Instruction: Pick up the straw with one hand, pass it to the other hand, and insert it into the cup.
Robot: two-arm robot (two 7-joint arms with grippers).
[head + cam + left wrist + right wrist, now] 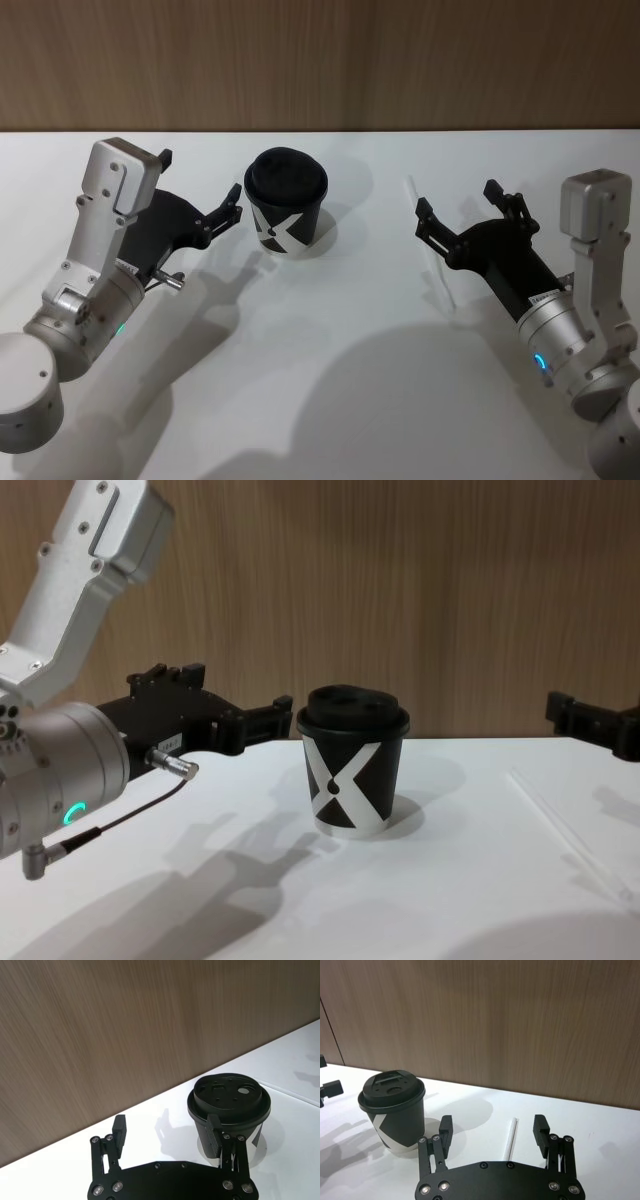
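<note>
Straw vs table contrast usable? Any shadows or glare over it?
Head view: white straw barely separates from the white table; soft shadow of the open right tool falls near it, no glare. Chest view: straw faint. Right wrist view: clearest, shaded edge.

In the right wrist view, the near end of the straw (511,1136) is hidden behind the black body of the right end effector (492,1124). In the chest view that end effector is cut off by the right edge, and the straw is a faint line, hard to tell from the white surface (480,880). In the left wrist view, a finger of the left end effector (166,1124) covers part of the cup (230,1105).
</note>
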